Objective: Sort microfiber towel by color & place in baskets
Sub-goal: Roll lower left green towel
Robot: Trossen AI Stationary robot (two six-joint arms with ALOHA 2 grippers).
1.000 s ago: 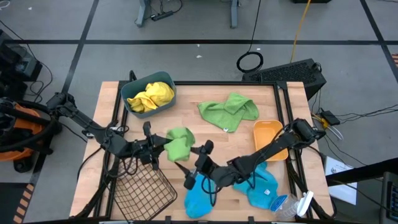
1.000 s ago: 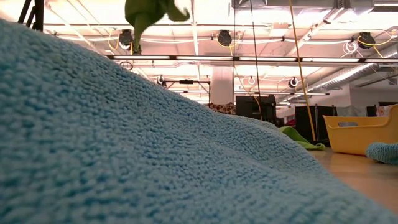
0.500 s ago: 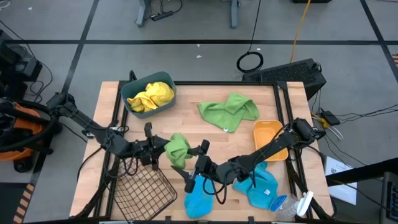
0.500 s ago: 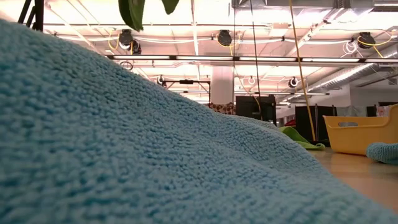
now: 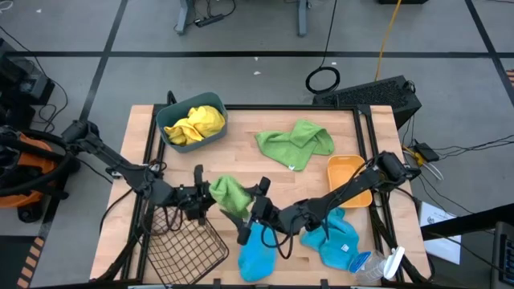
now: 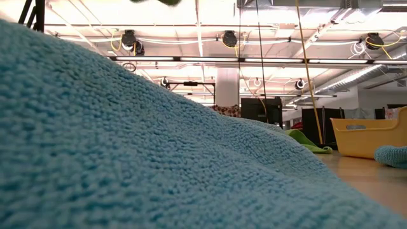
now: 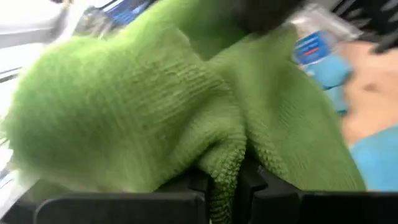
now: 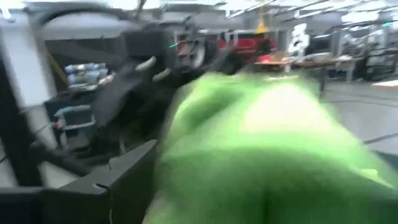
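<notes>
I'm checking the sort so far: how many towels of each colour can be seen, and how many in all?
Yellow towels in the teal bin: a bunched heap, count unclear, at least 1
Green towels: 2, one flat on the table, one held in the left gripper
Blue towels: 2
Total: at least 5

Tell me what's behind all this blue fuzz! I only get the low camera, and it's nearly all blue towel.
Observer: From above, the left tool is shut on a green towel, lifted near the wire basket.
Operator: Where's the other arm?
Observer: The right tool is open, right beside that green towel, above a blue towel.
Operator: Are any towels sorted?
Observer: The yellow towels lie in the teal bin. The orange tub looks empty, and another green towel lies on the table.
</notes>
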